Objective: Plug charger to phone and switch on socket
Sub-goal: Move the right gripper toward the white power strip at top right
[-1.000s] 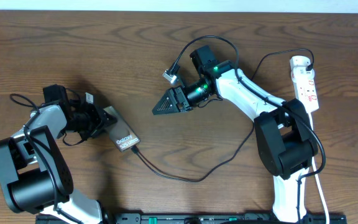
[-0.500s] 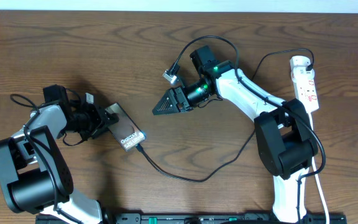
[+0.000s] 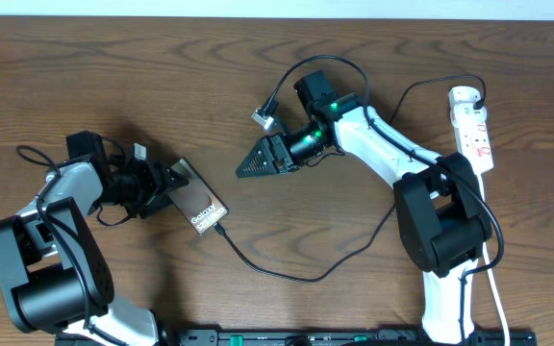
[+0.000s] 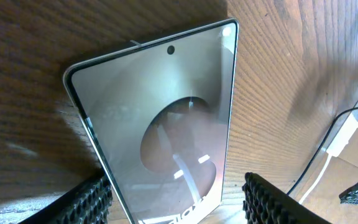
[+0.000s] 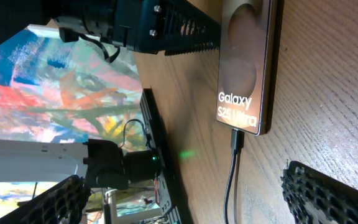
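1. Change: the phone point(image 3: 192, 199) has slid and turned a little toward my right claw point(image 3: 248, 168) since a second ago. My right claw has not moved.
2. Left claw point(image 3: 164, 187): fingers point(image 4: 92, 200) stand either side of the phone's plain end. I am opening, not clamping.
3. Right claw: fingers spread wide, empty, well apart from the phone.
4. Charger point(image 3: 287, 276): tip seated in the phone's Galaxy end, cable looping across the desk point(image 3: 113, 77) below my right claw, then hidden behind my right arm.
5. Socket point(image 3: 473, 125): far behind my right claw, switches too small to read.
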You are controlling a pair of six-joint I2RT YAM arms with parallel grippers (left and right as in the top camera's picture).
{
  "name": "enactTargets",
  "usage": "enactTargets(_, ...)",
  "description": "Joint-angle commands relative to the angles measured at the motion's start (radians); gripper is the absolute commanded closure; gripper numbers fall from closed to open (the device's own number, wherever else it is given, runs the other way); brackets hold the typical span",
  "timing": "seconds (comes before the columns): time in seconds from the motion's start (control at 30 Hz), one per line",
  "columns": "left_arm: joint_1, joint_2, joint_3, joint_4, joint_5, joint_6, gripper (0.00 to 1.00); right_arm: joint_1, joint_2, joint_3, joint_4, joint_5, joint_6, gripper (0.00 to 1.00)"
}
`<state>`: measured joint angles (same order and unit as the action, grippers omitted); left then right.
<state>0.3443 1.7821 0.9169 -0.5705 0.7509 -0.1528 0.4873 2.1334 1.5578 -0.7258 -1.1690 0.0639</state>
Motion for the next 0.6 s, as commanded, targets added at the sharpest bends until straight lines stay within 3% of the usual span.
enactTargets(0.0, 0.002, 0.010, -0.010, -0.021, -0.084, 0.010, 0.25, -0.008, -0.006, 0.011, -0.005, -0.008, -0.020, 0.01)
enactTargets(0.17, 0.004, 0.000, -0.010, -0.036, -0.090, 0.011, 0.12, -0.009, -0.006, 0.011, -0.017, -0.007, -0.029, 0.01)
enactTargets(0.43, 0.008, -0.124, -0.008, -0.110, -0.090, 0.011, 0.11, -0.022, -0.006, 0.011, -0.045, 0.086, -0.035, 0.01)
enactTargets(0.57, 0.008, -0.273, -0.008, -0.153, -0.081, 0.011, 0.11, -0.055, -0.007, 0.011, -0.126, 0.364, 0.037, 0.01)
